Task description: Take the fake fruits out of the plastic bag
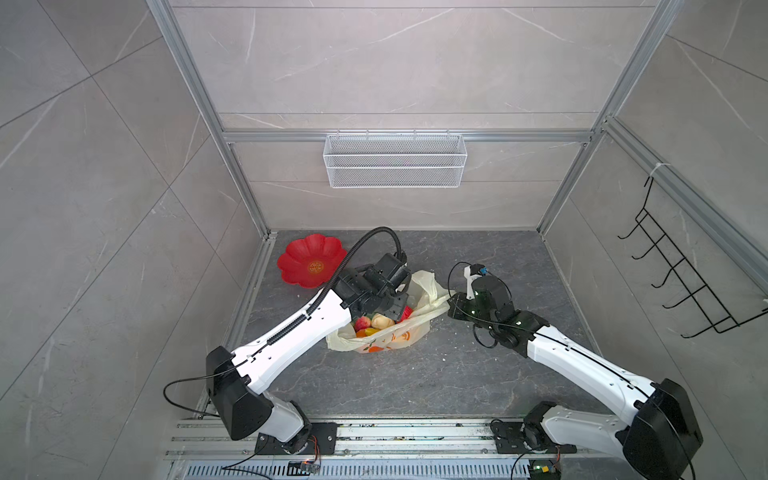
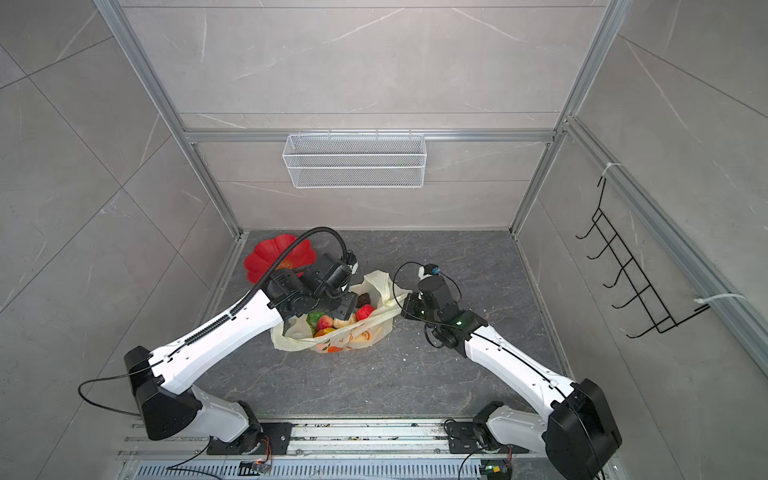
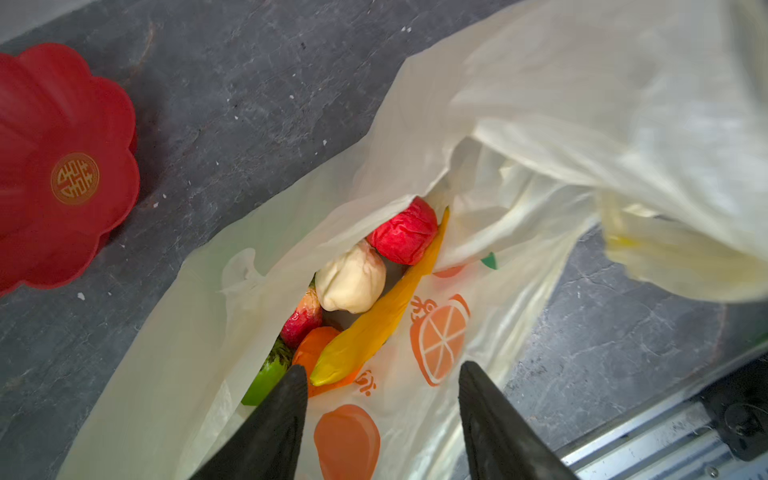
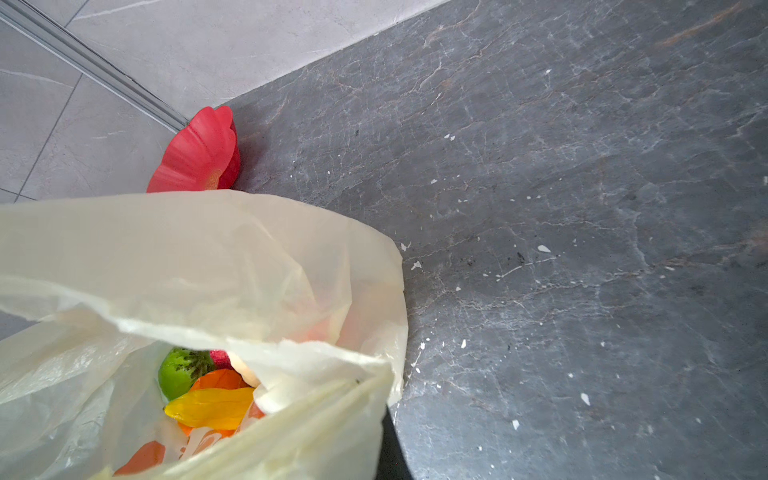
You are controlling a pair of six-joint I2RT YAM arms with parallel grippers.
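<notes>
The plastic bag lies open on the dark table, pale yellow with printed orange pictures. Inside it are fake fruits: a yellow banana, a red apple, a beige peach, a strawberry, an orange and a green round fruit. My left gripper hovers over the bag's mouth, jaws apart with nothing between them, one fingertip near the orange. My right gripper is shut on the bag's right handle and holds it up; the film hides its jaws in the right wrist view.
A red flower-shaped plate sits at the back left of the table, beyond the bag. A white wire basket hangs on the back wall. A black hook rack is on the right wall. Aluminium rails run along the front.
</notes>
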